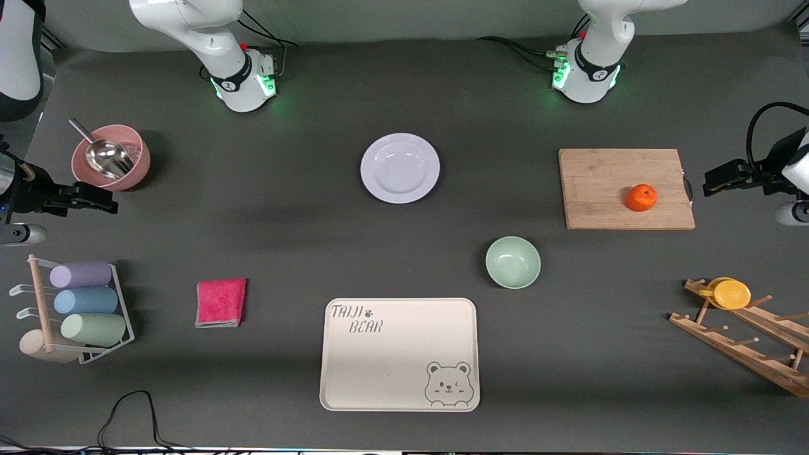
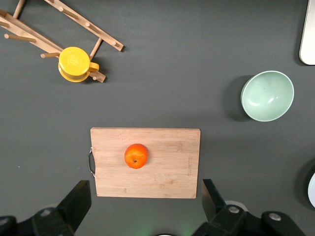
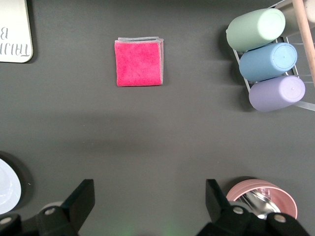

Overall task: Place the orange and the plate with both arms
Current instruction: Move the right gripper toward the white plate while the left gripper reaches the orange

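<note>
Jaws gape on both waiting grippers; one orange (image 1: 641, 197) on board (image 1: 600, 189), one plate (image 1: 399, 168).

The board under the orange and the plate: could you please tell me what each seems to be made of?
The board looks like pale unfinished wood, perhaps bamboo: fine parallel grain shows in the left wrist view, with a small metal handle at one end. The plate looks like glossy plastic or glazed ceramic: smooth lavender-white with soft highlights; which one cannot be told.

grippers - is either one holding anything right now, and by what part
Nothing is held. The left gripper hangs open over the cutting board, well above the orange. The right gripper is open over bare table; the plate lies untouched.
</note>
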